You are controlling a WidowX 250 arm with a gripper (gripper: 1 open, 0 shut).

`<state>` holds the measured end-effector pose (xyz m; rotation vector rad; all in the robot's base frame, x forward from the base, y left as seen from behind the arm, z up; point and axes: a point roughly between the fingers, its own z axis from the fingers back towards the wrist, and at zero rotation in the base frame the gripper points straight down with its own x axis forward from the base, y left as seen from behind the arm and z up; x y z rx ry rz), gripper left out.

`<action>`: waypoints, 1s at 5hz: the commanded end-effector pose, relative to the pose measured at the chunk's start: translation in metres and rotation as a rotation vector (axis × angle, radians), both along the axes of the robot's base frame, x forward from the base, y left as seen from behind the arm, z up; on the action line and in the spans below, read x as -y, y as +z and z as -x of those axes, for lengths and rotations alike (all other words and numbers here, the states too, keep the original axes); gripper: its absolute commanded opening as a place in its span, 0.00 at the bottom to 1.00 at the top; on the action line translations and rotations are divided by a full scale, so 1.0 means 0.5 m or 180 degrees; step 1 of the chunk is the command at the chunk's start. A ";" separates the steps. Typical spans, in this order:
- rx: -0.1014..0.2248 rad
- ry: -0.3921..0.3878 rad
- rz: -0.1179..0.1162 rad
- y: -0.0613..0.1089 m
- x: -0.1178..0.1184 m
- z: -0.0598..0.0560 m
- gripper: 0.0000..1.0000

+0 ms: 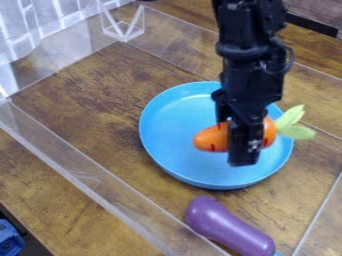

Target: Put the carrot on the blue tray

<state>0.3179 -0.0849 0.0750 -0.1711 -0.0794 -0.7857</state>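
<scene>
Camera view, single angle, looking down at a dark wooden tabletop bounded by clear acrylic walls. Black robot arm descending from the top edge, pointed steeply downward. Gripper positioned over the right half of the blue tray, fingers drawn together and clamped on the carrot. Carrot held crosswise to the fingers: orange body projecting to the left of the gripper, light green leafy top projecting to the right, past the tray's right rim as seen from this angle. Carrot seen against the tray's interior; contact with the tray floor not determinable from this angle, the lower fingertip covering that spot. Blue tray round, shallow-rimmed, resting flat on the wood near the centre of the enclosure, largest item in view. Glossy purple eggplant toy lying on the tabletop in front of the tray, near the lower edge, apart from tray and gripper. Small clear acrylic stand at the upper left, well apart from the tray. Blue item partly visible at the lower left corner outside the acrylic wall, too cropped to identify.
</scene>
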 end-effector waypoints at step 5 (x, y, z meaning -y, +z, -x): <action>0.0472 -0.0974 0.0146 0.030 0.001 -0.071 1.00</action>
